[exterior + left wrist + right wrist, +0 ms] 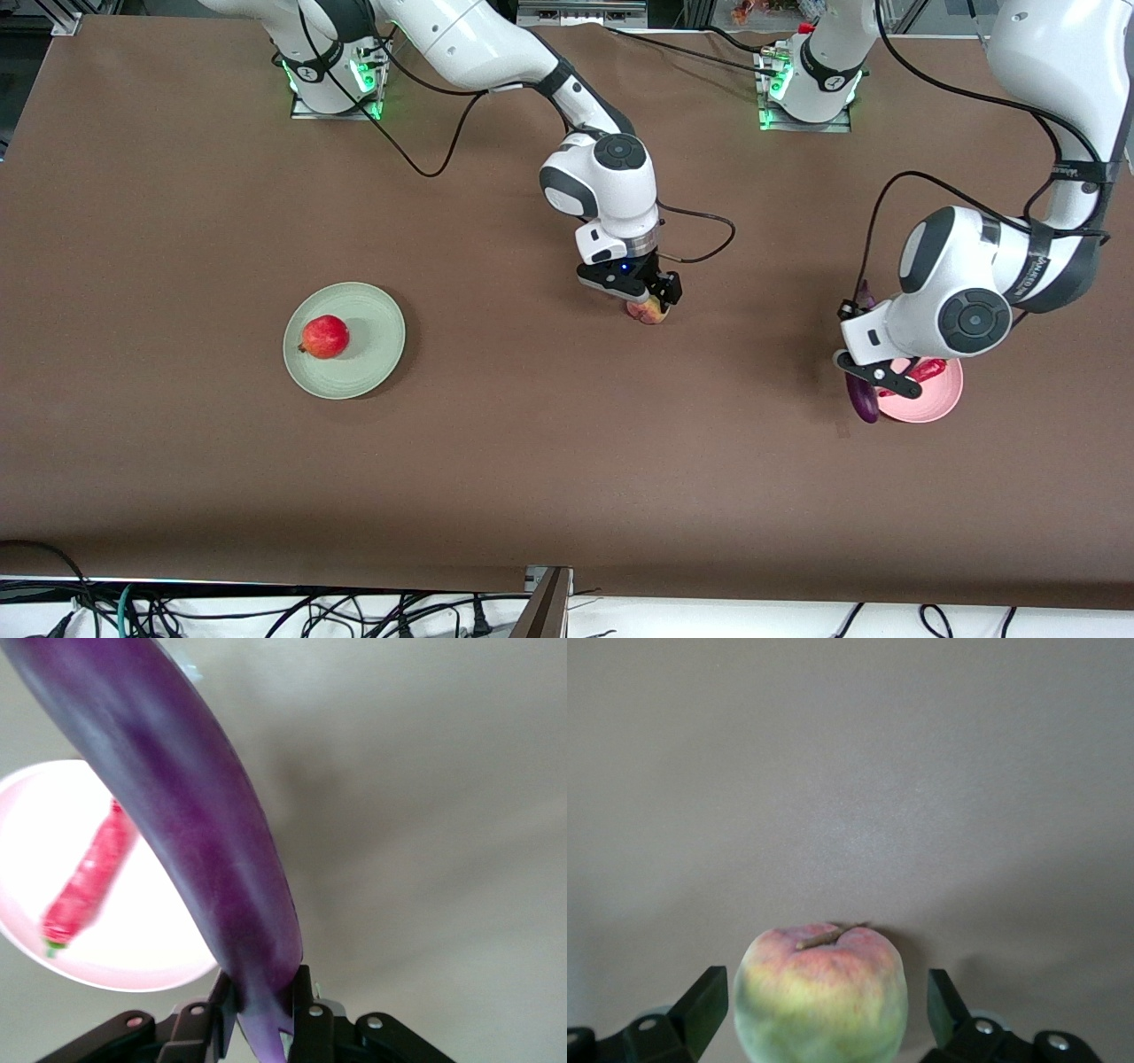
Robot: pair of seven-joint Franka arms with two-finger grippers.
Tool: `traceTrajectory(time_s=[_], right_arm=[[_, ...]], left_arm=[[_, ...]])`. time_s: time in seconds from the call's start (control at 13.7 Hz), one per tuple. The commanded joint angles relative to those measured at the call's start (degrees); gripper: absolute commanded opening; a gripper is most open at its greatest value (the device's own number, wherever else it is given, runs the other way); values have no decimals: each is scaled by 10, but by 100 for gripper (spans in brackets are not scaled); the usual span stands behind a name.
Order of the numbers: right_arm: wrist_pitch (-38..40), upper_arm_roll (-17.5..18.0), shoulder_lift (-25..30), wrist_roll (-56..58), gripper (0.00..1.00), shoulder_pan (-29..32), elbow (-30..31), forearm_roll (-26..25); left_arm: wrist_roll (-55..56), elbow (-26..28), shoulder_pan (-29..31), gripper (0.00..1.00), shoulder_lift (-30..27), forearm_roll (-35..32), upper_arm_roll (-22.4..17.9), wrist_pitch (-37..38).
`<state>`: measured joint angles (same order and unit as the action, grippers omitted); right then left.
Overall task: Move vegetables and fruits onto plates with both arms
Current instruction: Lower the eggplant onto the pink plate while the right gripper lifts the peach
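Note:
My left gripper (856, 307) is shut on the stem end of the purple eggplant (862, 400). The eggplant hangs at the rim of the pink plate (941, 403), on the side toward the right arm's end. In the left wrist view the fingers (312, 1014) pinch the eggplant (204, 842) beside the pink plate (151, 961). The red chili (927, 369) lies on that plate and also shows in the left wrist view (87, 886). My right gripper (653, 304) is open around the peach (822, 992), with a gap on each side. The pomegranate (325, 337) sits on the green plate (376, 346).
The brown table (549, 461) has black cables trailing from both arms near the bases. More cables hang along the table edge nearest the front camera.

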<state>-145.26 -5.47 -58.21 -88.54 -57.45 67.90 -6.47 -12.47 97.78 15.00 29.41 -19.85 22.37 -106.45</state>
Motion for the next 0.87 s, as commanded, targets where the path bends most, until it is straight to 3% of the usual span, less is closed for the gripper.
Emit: traceTrajectory(time_s=[0.0, 0.22, 0.29, 0.51, 0.58, 0.66, 0.73, 0.8], right_arm=[[0, -17, -27, -25, 99, -14, -34, -10], [-6, -23, -34, -25, 99, -19, -34, -11], [-7, -24, -34, -25, 90, -19, -34, -11], [-4, -29, -29, -5, 34, -17, -34, -12], [1, -36, -24, 8, 27, -17, -33, -11], [9, -37, -18, 17, 27, -14, -34, -9], [28, -38, -8, 33, 27, -10, -34, -6], [50, -35, 8, 63, 27, 2, -33, -1]], left_arm=[[-86, -64, 15, 16, 48, -56, -3, 9], [-157, -65, 45, 21, 61, -64, -6, 9], [-158, -66, 61, 21, 62, -60, -6, 9], [-157, -62, 84, 20, 79, -47, -5, 8], [-157, -67, 86, 20, 88, -45, -5, 5], [-157, -68, 88, 21, 93, -44, -5, -2], [-153, -68, 88, 27, 98, -44, -5, -7], [-150, -68, 87, 65, 100, -44, -5, -9]])
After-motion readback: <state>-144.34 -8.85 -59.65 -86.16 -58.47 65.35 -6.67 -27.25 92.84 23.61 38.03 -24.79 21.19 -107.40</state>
